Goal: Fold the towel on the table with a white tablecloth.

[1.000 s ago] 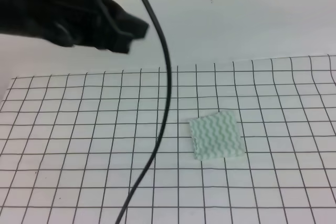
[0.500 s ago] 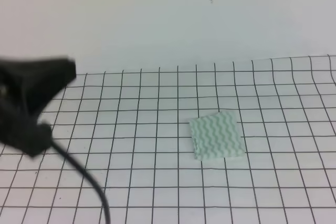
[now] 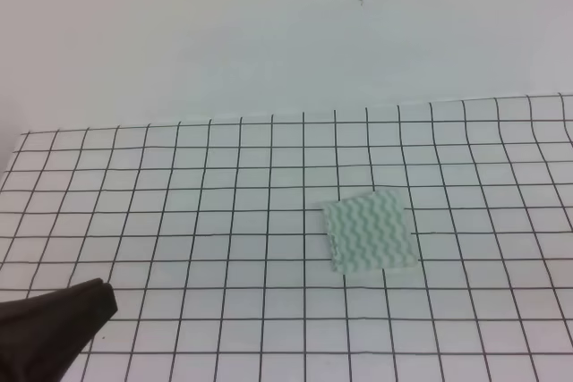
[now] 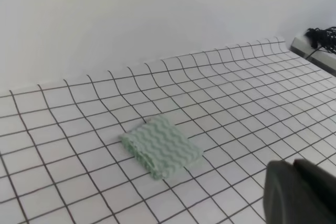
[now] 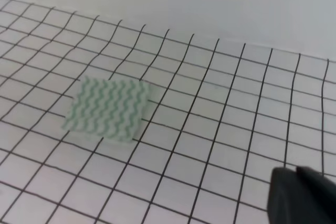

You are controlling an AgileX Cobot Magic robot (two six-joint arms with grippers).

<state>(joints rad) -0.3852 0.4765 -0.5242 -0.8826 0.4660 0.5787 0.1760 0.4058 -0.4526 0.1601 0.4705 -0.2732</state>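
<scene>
Since a second ago the left arm (image 3: pixel 49 328) has swung from the upper left of the high view down to its lower left corner, and the black cable that crossed the grid has gone with it; the towel (image 3: pixel 370 230) has not shifted. Only a dark blunt end of that arm shows at the left, well apart from the towel; whether its jaws are open or closed cannot be told, here or in the left wrist view, where just a dark corner (image 4: pixel 299 192) intrudes. Right of centre, the towel lies flat on the white tablecloth (image 3: pixel 179 203), a small squarish pad with layered edges showing in the left wrist view (image 4: pixel 161 147); judged from that, it looks already folded, which would explain the arms standing off. The right arm is absent from the high view; its wrist camera shows the towel (image 5: pixel 107 107) ahead and a dark corner of the gripper (image 5: pixel 302 195) too partial to read. A tangle of black cable (image 4: pixel 323 39) sits at the table (image 4: pixel 294 77) edge, far from the towel; nothing blocks access.
</scene>
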